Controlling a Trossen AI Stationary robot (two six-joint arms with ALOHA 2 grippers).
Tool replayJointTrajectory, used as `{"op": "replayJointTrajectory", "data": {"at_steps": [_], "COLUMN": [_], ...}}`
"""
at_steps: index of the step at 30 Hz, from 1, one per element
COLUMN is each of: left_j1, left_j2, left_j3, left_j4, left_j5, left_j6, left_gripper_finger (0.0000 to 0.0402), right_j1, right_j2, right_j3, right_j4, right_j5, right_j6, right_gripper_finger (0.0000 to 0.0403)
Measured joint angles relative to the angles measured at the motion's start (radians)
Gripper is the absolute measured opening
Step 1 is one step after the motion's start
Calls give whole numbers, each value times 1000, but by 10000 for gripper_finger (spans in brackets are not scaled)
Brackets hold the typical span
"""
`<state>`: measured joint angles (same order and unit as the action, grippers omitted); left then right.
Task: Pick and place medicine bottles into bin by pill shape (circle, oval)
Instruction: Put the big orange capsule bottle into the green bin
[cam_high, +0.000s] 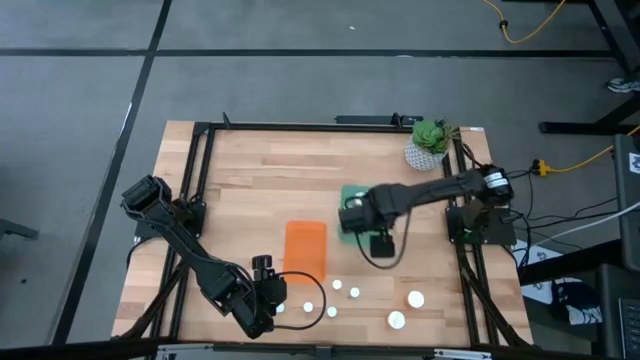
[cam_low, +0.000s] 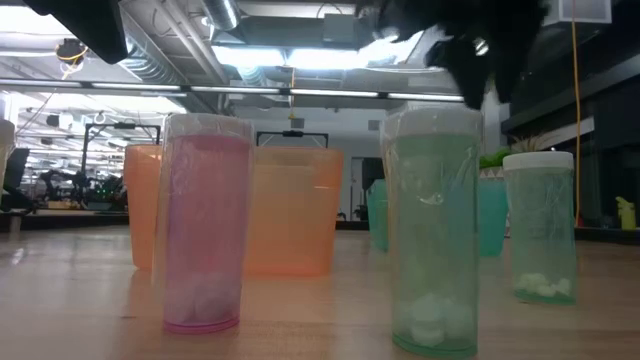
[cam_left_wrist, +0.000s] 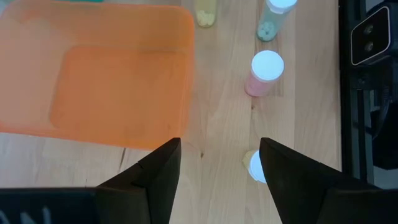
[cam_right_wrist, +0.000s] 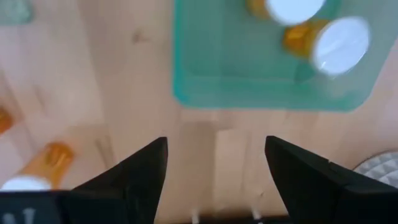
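Closest to the low camera stand two clear bottles on the desk (cam_high: 250, 170): a pink bottle (cam_low: 203, 225) with pale pills at its base and a green bottle (cam_low: 433, 232) beside it, white pills at the bottom. A smaller green bottle (cam_low: 540, 225) with a white cap stands farther back, in front of the teal bin (cam_low: 489, 215). Behind the pink one sits the orange bin (cam_low: 290, 210).

From above, white caps dot the desk's near edge — beside and right of the orange bin. The left gripper (cam_high: 268, 300) hovers at that edge just left of the caps, fingers (cam_left_wrist: 155, 177) spread with nothing between them; its wrist view shows a pink capped bottle (cam_left_wrist: 264, 73) and a half-hidden white cap (cam_left_wrist: 255, 167) near one finger.

The right gripper (cam_high: 352, 218) hangs over the teal bin (cam_right_wrist: 267, 68), fingers (cam_right_wrist: 140, 171) wide apart and empty. Two amber bottles (cam_right_wrist: 326, 40) lie inside that bin — another amber bottle (cam_right_wrist: 37, 168) lies on the wood outside. A potted plant (cam_high: 428, 143) stands at the far right corner.
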<state>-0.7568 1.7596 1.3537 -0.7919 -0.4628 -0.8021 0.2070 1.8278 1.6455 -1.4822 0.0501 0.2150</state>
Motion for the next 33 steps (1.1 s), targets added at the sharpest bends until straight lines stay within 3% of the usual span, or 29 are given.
{"op": "replayJointTrajectory", "data": {"at_steps": [17,33], "left_j1": [0,70], "left_j2": [0,0], "left_j3": [0,0], "left_j4": [0,0], "left_j5": [0,-24], "left_j6": [0,1], "left_gripper_finger": [212,212], "right_j1": [346,586], "right_j2": [-177,-195], "right_j3": [-62,-63], "right_j4": [-32,-25], "right_j5": [0,68], "right_j6": [412,784], "right_gripper_finger": [272,272]}}
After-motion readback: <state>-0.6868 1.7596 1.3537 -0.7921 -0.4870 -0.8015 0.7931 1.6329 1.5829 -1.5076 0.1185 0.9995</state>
